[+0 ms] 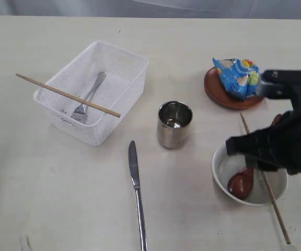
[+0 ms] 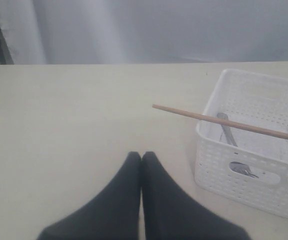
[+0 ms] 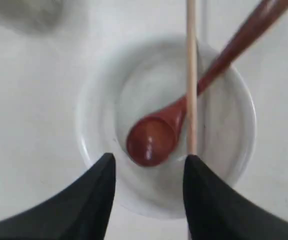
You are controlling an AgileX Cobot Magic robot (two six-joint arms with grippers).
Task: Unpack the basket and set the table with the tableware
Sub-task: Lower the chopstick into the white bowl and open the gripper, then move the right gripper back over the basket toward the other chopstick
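Note:
The white basket [image 1: 122, 112] stands at the left of the table [image 1: 46, 198], with a steel fork [image 1: 88, 97] inside and one wooden chopstick [image 1: 67, 95] lying across its rim. On the table are a steel cup [image 1: 174, 124], a knife [image 1: 137, 193] and a brown plate [image 1: 210, 86]. A whitish bowl [image 1: 219, 157] holds the brown spoon [image 1: 242, 183], and a second chopstick [image 1: 273, 206] rests over it. My right gripper [image 3: 150, 162] hangs open above the bowl [image 3: 91, 100], the spoon [image 3: 151, 137] below its fingers and the chopstick [image 3: 191, 75] beside one finger. My left gripper [image 2: 141, 155] is shut and empty, near the basket [image 2: 244, 185].
A blue snack packet [image 1: 238, 77] lies on the brown plate. The left arm is outside the exterior view. A pale curtain [image 2: 159, 30] hangs behind the table's far edge.

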